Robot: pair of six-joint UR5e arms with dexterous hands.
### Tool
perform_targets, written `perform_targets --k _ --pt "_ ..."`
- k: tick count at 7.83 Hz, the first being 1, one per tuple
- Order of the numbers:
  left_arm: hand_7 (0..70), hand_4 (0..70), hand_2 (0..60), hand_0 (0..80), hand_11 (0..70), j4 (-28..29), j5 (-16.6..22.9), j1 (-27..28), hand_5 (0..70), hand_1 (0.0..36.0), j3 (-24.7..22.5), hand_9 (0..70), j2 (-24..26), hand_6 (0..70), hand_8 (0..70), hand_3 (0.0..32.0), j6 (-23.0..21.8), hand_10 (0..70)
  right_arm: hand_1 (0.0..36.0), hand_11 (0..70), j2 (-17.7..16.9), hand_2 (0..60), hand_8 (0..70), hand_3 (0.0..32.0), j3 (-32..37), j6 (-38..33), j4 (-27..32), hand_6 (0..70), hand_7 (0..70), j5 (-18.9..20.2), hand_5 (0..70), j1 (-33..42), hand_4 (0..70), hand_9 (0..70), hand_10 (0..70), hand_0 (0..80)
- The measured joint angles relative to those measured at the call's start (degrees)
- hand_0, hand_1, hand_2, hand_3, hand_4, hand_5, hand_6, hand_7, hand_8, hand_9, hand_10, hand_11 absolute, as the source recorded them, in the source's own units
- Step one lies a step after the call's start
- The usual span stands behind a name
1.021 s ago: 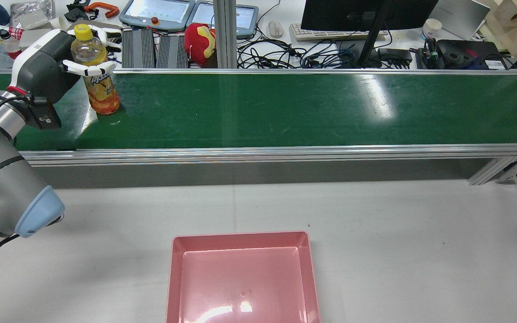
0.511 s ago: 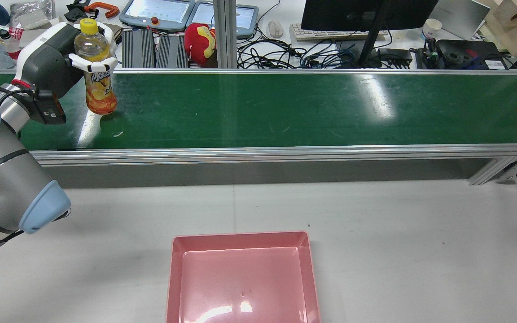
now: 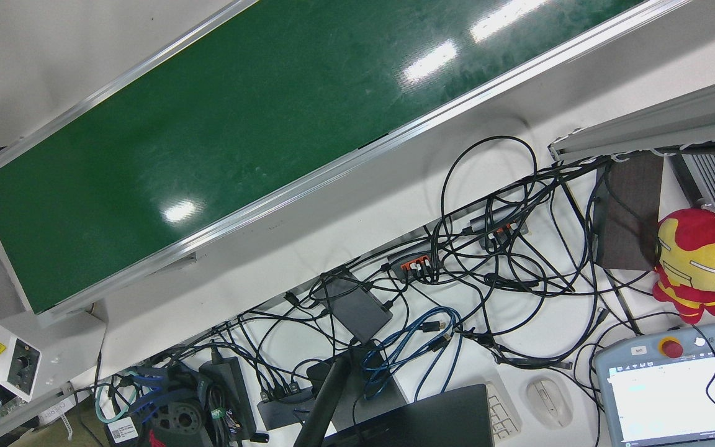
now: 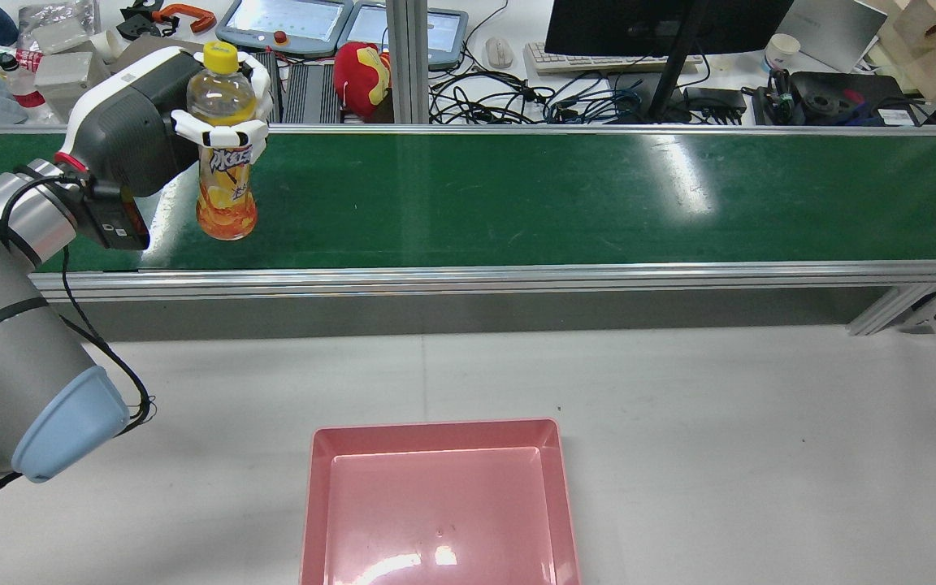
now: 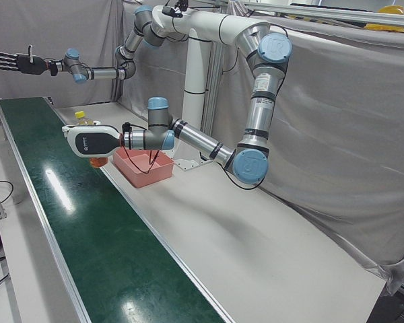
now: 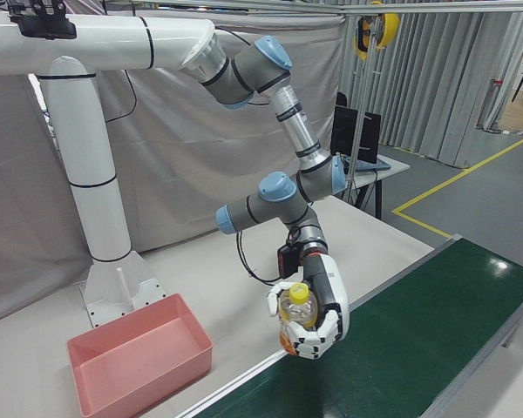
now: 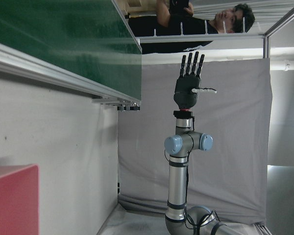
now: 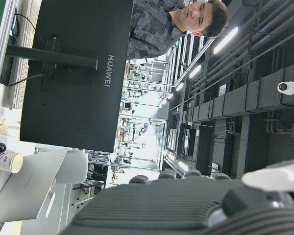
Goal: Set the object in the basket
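Your left hand [image 4: 192, 122] has its white fingers [image 4: 228, 130] wrapped around the shoulder of a clear plastic bottle [image 4: 226, 154], yellow-capped, with orange drink inside and a glossy label, held upright above the shiny green belt [image 4: 557, 195]. The smooth pink basket [image 4: 435, 431], a shallow rectangle, sits on the grey surface [image 4: 720, 422] well apart from the belt's near rail. Your right hand [image 5: 17, 62] is spread open, empty, high beyond the belt.
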State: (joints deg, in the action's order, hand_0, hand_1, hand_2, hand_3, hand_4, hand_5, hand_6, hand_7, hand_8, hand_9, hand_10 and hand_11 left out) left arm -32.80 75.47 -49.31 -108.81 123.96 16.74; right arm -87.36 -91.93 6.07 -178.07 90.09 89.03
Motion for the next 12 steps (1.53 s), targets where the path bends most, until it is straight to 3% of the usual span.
perform_targets --k 2,4,6,7,8,9,10,11,12 --pt "70.0 70.0 60.0 56.0 70.0 -1.56 1.76 5.23 70.0 31.3 -4.23 70.0 0.04 70.0 70.0 0.0 0.04 67.0 0.0 0.0 0.0 0.0 0.0 0.0 0.06 0.0 0.0 0.0 0.0 0.0 0.0 0.0 0.0 0.0 0.0 0.0" --pt "70.0 70.0 60.0 61.4 70.0 -1.97 2.09 13.01 70.0 34.5 -7.13 70.0 0.0 70.0 70.0 0.0 0.39 62.5 0.0 0.0 0.0 0.0 0.0 0.0 0.08 0.0 0.0 0.0 0.0 0.0 0.0 0.0 0.0 0.0 0.0 0.0" --pt "70.0 70.0 60.0 58.6 70.0 -3.47 1.92 21.84 70.0 28.3 -9.17 70.0 -0.3 70.0 70.0 0.0 5.33 56.4 0.0 0.0 0.0 0.0 0.0 0.0 0.09 0.0 0.0 0.0 0.0 0.0 0.0 -0.03 0.0 0.0 0.0 0.0" --pt "59.8 70.0 60.0 59.4 70.0 -3.78 1.73 25.38 70.0 25.4 -9.45 70.0 -0.54 67.7 67.1 0.0 6.72 51.1 0.0 0.0 0.0 0.0 0.0 0.0 0.13 0.0 0.0 0.0 0.0 0.0 0.0 -0.02 0.0 0.0 0.0 0.0" --pt "36.8 70.0 27.6 55.9 55.4 -3.96 1.6 27.66 70.0 14.6 -9.49 55.4 -0.78 36.9 42.8 0.0 7.35 39.1 0.0 0.0 0.0 0.0 0.0 0.0 0.15 0.0 0.0 0.0 0.0 0.0 0.0 -0.04 0.0 0.0 0.0 0.0" --pt "21.8 41.2 4.1 54.2 41.0 -4.45 1.56 29.12 60.8 11.8 -9.43 34.6 -1.27 14.7 24.4 0.0 7.57 27.6 0.0 0.0 0.0 0.0 0.0 0.0 0.16 0.0 0.0 0.0 0.0 0.0 0.0 -0.03 0.0 0.0 0.0 0.0" --pt "15.8 21.6 0.0 54.8 33.3 -5.12 1.54 30.44 60.4 9.8 -9.37 21.6 -2.69 8.2 14.7 0.0 7.65 21.9 0.0 0.0 0.0 0.0 0.0 0.0 0.17 0.0 0.0 0.0 0.0 0.0 0.0 -0.02 0.0 0.0 0.0 0.0" --pt "10.1 13.2 0.0 55.0 27.5 -5.7 1.63 31.24 57.7 6.9 -9.37 13.8 -4.28 4.3 9.4 0.0 7.65 17.9 0.0 0.0 0.0 0.0 0.0 0.0 0.17 0.0 0.0 0.0 0.0 0.0 0.0 -0.03 0.0 0.0 0.0 0.0" --pt "7.9 10.9 0.0 55.4 22.5 -6.45 1.76 31.87 49.1 7.0 -9.38 9.6 -5.39 1.8 7.0 0.0 7.66 14.4 0.0 0.0 0.0 0.0 0.0 0.0 0.17 0.0 0.0 0.0 0.0 0.0 0.0 -0.03 0.0 0.0 0.0 0.0"
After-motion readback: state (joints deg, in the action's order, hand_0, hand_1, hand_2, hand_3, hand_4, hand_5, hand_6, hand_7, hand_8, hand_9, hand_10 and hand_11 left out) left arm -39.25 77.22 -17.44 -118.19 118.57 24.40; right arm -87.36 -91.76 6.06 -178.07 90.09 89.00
